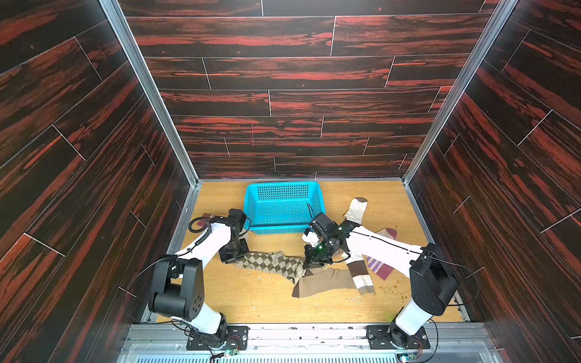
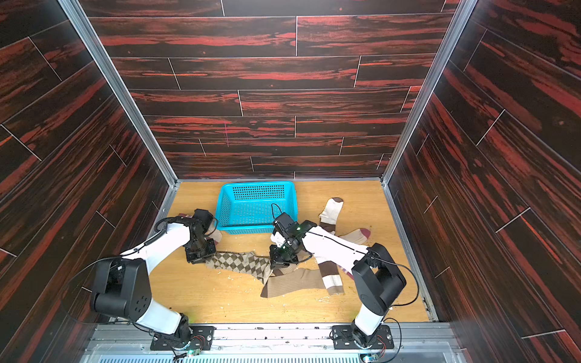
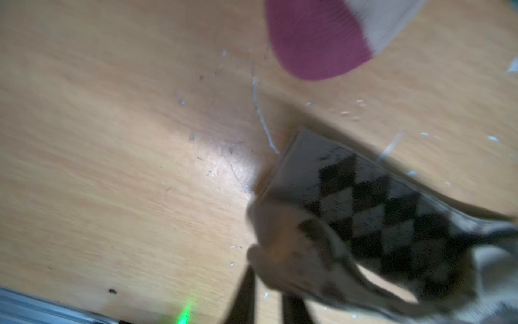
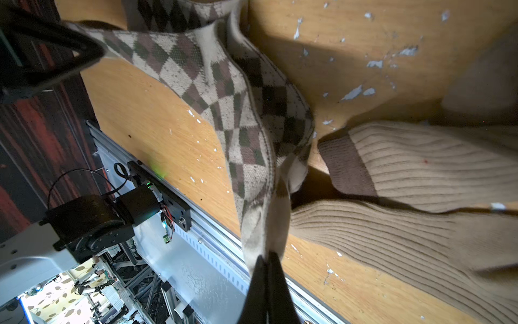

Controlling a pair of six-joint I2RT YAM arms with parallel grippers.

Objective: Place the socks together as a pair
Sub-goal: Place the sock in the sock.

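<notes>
The tan argyle sock [image 1: 270,262] lies drawn out lengthwise on the desk [image 1: 251,298], just in front of the blue basket [image 1: 251,204], probably to flatten it for pairing. The right claw [image 4: 265,256] is clamped on one end. At the other end the left claw [image 3: 266,283], blurred, shows its jaws apart.

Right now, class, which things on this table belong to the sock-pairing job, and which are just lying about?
Belong to the job: argyle socks, one end pinched in the right gripper; ribbed tan sock; brown-banded white socks; maroon-toed socks.

Lying about: blue basket; white flecks on the table.
</notes>
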